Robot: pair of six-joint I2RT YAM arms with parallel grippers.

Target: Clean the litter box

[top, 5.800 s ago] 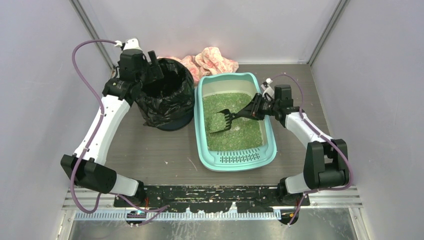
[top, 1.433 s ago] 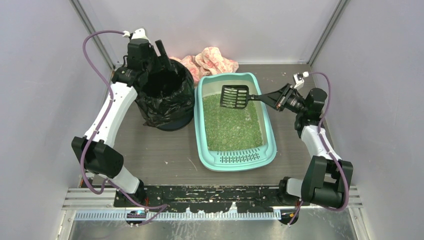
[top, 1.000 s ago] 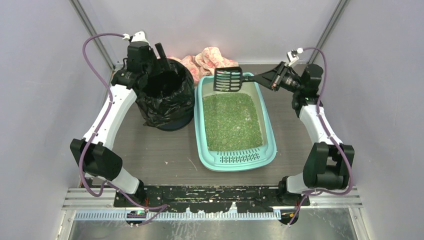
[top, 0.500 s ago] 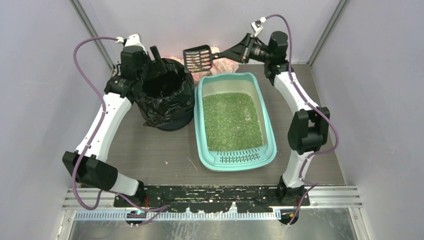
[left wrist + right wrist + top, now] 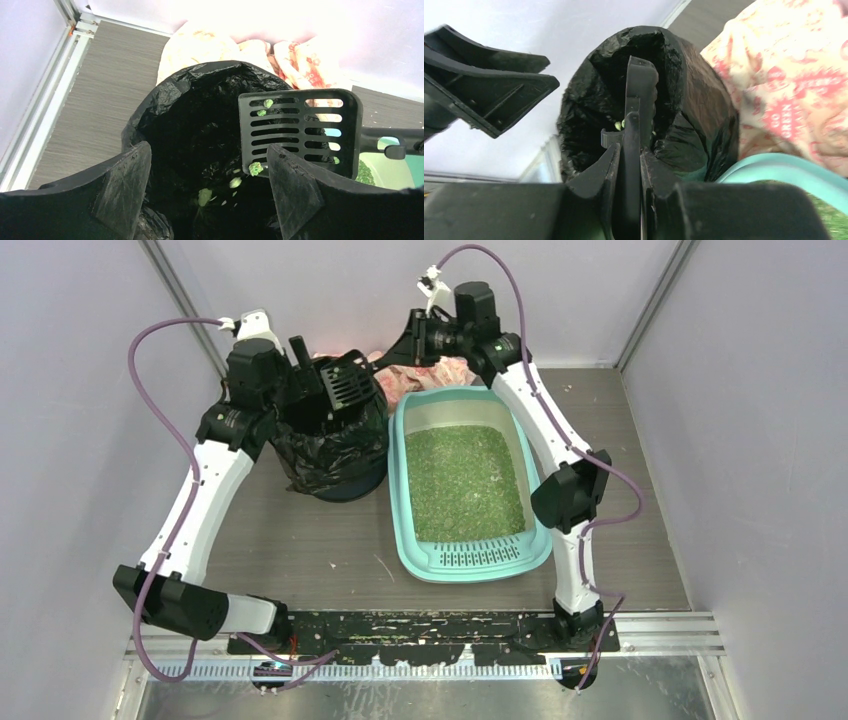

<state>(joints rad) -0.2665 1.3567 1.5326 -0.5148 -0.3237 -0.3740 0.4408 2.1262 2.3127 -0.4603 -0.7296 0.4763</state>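
The right gripper [image 5: 405, 347] holds the scoop [image 5: 345, 388] over the bin [image 5: 330, 452], seemingly tilted.

The litter box [image 5: 478, 560] is mint-teal with green litter [image 5: 465, 480]. The scoop [image 5: 346, 388] and bin bag [image 5: 330, 455], upper left, are black; the cloth [image 5: 200, 47] is cream, red-printed.

litter box [image 5: 785, 168] cropped at edge, bin [image 5: 704, 107] depths too dark

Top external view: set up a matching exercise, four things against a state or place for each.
Things:
1. scoop
2. litter box
3. bin
4. cloth

States or places:
A. holds green litter
B. lined with a black bag
C. clamped in the right gripper
D. crumpled behind the litter box

Pairs: 1-C, 2-A, 3-B, 4-D
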